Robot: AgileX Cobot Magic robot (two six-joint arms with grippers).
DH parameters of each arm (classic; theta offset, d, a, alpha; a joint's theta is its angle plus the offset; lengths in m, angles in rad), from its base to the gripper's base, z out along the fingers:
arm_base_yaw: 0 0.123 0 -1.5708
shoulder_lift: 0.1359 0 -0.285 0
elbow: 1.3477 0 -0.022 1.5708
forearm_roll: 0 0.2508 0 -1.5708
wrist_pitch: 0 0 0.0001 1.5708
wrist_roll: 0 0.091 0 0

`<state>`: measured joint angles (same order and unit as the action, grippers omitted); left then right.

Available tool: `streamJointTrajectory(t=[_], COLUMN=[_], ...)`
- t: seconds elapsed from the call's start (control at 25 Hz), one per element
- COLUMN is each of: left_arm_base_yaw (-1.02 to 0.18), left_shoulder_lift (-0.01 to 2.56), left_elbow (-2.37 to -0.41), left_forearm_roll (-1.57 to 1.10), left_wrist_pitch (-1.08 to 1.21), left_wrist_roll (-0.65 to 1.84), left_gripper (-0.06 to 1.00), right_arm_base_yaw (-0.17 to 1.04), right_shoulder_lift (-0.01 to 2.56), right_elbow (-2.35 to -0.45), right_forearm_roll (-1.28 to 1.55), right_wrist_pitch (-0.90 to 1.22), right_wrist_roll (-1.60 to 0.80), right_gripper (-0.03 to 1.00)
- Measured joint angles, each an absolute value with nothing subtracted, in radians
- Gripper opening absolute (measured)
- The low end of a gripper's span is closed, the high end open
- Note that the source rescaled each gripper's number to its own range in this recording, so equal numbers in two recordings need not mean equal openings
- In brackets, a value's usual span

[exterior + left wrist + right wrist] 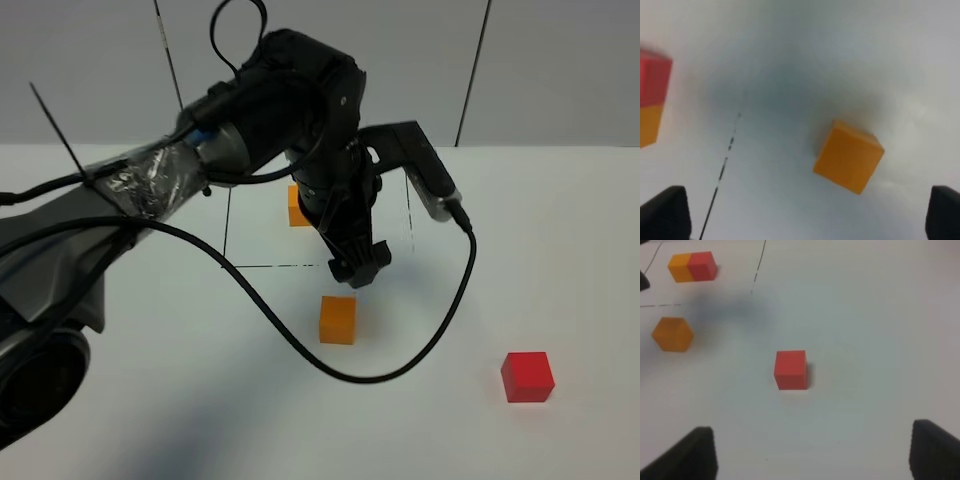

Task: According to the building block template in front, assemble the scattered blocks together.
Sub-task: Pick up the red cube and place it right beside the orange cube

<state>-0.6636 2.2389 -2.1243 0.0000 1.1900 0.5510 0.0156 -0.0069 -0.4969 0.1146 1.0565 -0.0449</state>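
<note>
Two scattered blocks lie well apart on the desk (200, 420): the orange cube (338, 320) near its middle, just on the near side of a thin drawn line (270, 266), and the red cube (527, 376) off toward the right edge. The building block template (692, 266), orange and red set flush, lies beyond that line toward the far edge, partly hidden by the left arm in the high view. The left fingers (665, 215) stand wide apart above the orange cube, holding nothing. The right fingers (697, 452) are also apart and empty, with the red cube ahead of them. The orange cube looks placed, so the red one seems next. That calls for the right fingers to come down over the red cube, clamp it, and set it flush against the orange cube's right-hand face, which looks slightly turned.
</note>
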Motion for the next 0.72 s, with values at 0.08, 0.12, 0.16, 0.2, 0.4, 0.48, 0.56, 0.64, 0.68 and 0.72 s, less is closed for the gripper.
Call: streamJointTrajectory(t=[0.08,0.12,0.16,0.2,0.4,0.48,0.56,0.64,0.68,0.72], left_arm_base_yaw=[-0.635,-0.615,-0.597,-0.574,-0.454,-0.403,-0.345,-0.289,-0.257,-0.228], left_shoulder_lift=[2.207,2.192,2.179,2.169,2.123,2.093,2.056,2.003,1.978,1.945], left_elbow=[-2.124,-2.124,-2.124,-2.124,-2.124,-2.122,-2.101,-2.062,-2.037,-2.006], left_forearm_roll=[0.0,0.0,0.0,0.0,0.0,0.0,0.0,0.0,0.0,0.0], left_wrist_pitch=[1.19,1.191,1.191,1.191,1.19,1.19,1.19,1.19,1.19,1.19], left_wrist_roll=[0.511,0.498,0.484,0.473,0.396,0.363,0.341,0.334,0.33,0.323], left_gripper=[0.96,0.96,0.96,0.96,0.93,0.92,0.91,0.89,0.89,0.89], right_arm_base_yaw=[0.016,0.016,0.016,0.016,0.016,0.016,0.016,0.016,0.016,0.016], right_shoulder_lift=[-0.007,-0.007,-0.007,-0.007,-0.007,-0.007,-0.007,-0.007,-0.007,-0.007], right_elbow=[-0.497,-0.497,-0.497,-0.497,-0.497,-0.497,-0.497,-0.497,-0.497,-0.497], right_forearm_roll=[0.115,0.115,0.115,0.115,0.115,0.115,0.115,0.115,0.115,0.115], right_wrist_pitch=[1.056,1.056,1.056,1.056,1.056,1.056,1.056,1.056,1.056,1.056], right_wrist_roll=[-0.045,-0.045,-0.045,-0.045,-0.045,-0.045,-0.045,-0.045,-0.045,-0.045], right_gripper=[0.58,0.58,0.58,0.58,0.58,0.58,0.58,0.58,0.58,0.58])
